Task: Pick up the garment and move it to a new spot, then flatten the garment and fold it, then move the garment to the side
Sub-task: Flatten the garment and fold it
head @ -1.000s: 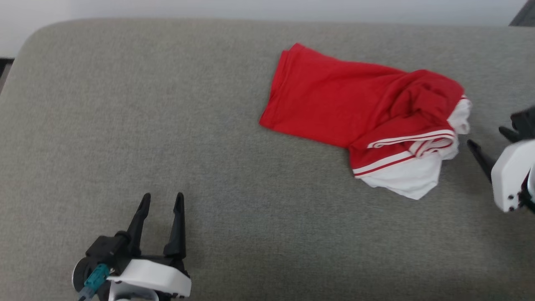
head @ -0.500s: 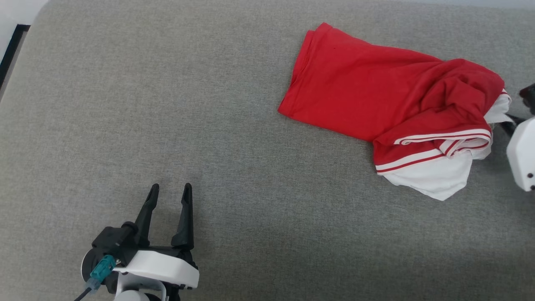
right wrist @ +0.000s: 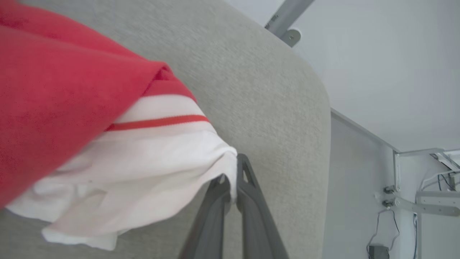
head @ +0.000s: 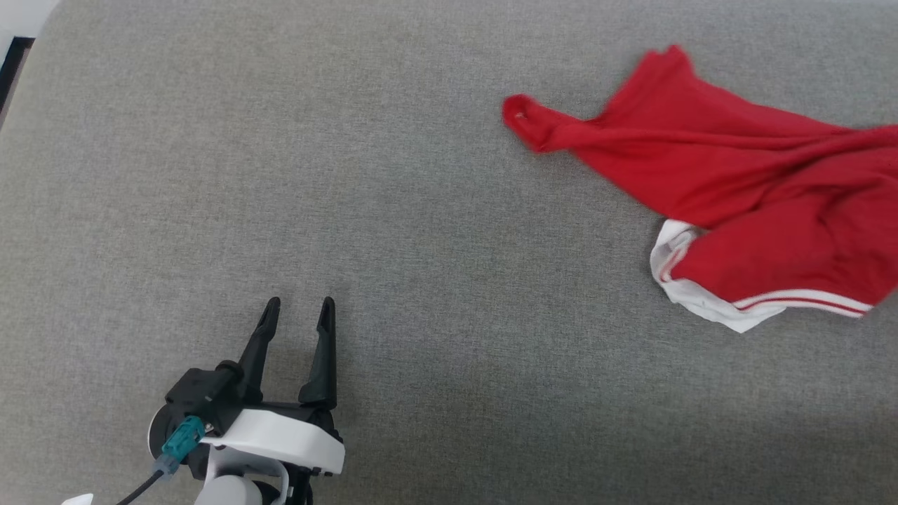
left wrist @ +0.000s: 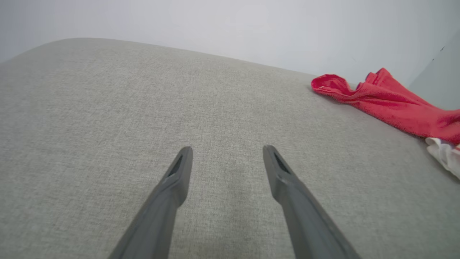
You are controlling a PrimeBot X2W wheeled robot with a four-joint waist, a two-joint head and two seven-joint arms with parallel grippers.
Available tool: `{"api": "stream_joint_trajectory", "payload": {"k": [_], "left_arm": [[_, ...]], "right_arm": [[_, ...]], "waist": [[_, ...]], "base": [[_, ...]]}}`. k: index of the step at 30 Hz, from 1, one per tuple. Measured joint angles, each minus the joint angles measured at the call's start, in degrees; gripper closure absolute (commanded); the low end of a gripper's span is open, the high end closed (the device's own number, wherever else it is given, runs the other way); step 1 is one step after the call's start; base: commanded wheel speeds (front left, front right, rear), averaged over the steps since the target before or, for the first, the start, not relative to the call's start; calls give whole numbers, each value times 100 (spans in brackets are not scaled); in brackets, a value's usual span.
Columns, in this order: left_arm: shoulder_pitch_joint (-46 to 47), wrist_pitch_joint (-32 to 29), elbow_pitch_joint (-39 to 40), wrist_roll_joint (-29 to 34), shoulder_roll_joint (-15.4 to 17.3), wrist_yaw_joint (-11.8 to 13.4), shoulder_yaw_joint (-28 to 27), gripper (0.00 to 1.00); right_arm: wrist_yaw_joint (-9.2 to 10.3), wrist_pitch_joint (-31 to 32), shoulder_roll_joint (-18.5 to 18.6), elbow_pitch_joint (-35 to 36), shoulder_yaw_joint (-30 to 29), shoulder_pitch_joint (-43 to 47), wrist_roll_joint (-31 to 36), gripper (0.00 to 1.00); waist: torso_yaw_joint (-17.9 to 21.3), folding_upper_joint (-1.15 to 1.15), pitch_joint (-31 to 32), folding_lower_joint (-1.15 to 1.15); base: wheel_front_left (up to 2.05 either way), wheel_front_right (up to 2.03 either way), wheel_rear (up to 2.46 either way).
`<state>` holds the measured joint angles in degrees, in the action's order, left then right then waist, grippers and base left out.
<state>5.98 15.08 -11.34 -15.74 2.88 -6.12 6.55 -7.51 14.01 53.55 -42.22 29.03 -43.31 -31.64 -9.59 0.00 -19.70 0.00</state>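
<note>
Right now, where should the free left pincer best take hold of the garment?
Probably the rolled red tip of the garment, approached from the robot's left, low over the grey cushion. It sticks out toward the open left pincer, while the right pincer clamps the white edge.
</note>
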Motion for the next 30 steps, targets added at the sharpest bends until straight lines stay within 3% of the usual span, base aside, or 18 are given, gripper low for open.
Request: {"api": "stream_joint_trajectory", "payload": {"k": [9, 16, 17, 18, 19, 23, 30], "left_arm": [[13, 0, -93, -2, 0, -43, 14, 0], [89, 0, -181, 166, 1, -94, -46, 0], [124, -1, -200, 177, 0, -97, -44, 0], [177, 0, -227, 223, 2, -102, -20, 0], [251, -1, -247, 248, 9, -103, 1, 0], [703, -1, -259, 107, 365, -119, 580, 0], [1778, -45, -393, -738, 1497, -120, 2002, 0]], "right_arm": [[0, -603, 96, -1813, -702, 264, 196, 100], [0, -928, -336, -2477, -884, 105, 388, 100], [0, -985, -426, -2521, -893, 85, 403, 94], [0, -1072, -505, -2564, -917, 65, 403, 29], [0, -1180, -588, -2603, -953, 37, 404, 0], [0, -1623, -739, -2751, -1058, 14, 492, 0], [0, -2518, -1100, -2827, -1254, 83, 575, 0]], "waist": [[-77, 0, -2, 0], [72, 0, 49, 0], [111, 0, 59, 0], [150, 0, 69, 0], [193, 0, 83, 0], [382, 0, 160, 0], [846, 0, 305, 0]], "base": [[0, 0, 0], [0, 0, 0], [0, 0, 0], [0, 0, 0], [0, 0, 0], [0, 0, 0], [0, 0, 0]]}}
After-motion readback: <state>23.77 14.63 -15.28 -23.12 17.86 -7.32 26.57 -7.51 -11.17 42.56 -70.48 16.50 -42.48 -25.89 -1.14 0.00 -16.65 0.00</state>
